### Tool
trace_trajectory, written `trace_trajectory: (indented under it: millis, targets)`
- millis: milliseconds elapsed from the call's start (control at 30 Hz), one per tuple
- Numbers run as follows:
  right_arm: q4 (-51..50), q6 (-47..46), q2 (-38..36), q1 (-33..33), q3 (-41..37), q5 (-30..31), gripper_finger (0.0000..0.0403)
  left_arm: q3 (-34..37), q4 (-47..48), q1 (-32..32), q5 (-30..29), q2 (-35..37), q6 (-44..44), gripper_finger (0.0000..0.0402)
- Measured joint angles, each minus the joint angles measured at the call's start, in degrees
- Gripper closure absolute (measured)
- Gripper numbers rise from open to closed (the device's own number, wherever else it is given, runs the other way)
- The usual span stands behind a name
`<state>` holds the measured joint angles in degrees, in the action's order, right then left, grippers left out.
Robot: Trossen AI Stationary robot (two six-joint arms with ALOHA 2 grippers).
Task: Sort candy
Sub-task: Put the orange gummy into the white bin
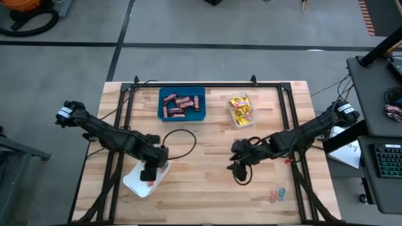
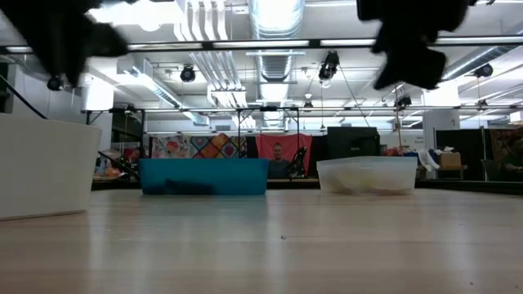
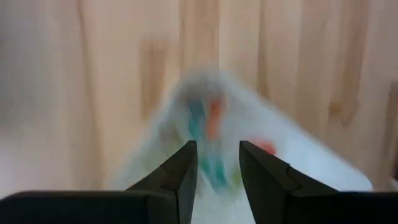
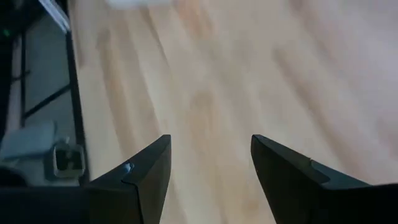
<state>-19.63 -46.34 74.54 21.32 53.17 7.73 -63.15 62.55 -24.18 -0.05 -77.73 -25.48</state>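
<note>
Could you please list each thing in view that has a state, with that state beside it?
Blue plastic tray: holds brown-red mini bars.
Clear plastic tray: holds square yellow packets.
White tray: holds pastel sweets, under the left gripper.
Left gripper: over the white tray, fingers apart, nothing between them.
Right gripper: open, empty, above bare wood.
Loose pastel sweets: unsorted on the wooden table.

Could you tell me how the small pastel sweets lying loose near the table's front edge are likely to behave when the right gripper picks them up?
The pastel sweets look tiny beside the open right gripper, so probably very light and easily nudged aside. Their wrappers seem glossy, perhaps slippery. Lying close together, they could scatter.
</note>
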Motion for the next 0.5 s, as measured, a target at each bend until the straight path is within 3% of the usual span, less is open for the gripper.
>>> trace_trajectory:
  millis: [133, 300, 500]
  targets:
    - [-5.90, -9.40, 2.82, 0.47, 0.00, -8.36, 0.0188, -2.51, -11.42, 0.03, -6.24, 0.01, 15.69, 0.0308]
    - [-17.04, -18.46, 6.60, 1.70, 0.00, -18.69, 0.0188, -2.42, -26.62, 0.14, -6.43, 0.07, 34.37, 0.0319]
    - [-30.61, -29.56, 7.87, 5.32, 0.00, -23.96, 0.0188, -0.84, -34.23, 2.45, -6.49, -0.17, 41.08, 0.0325]
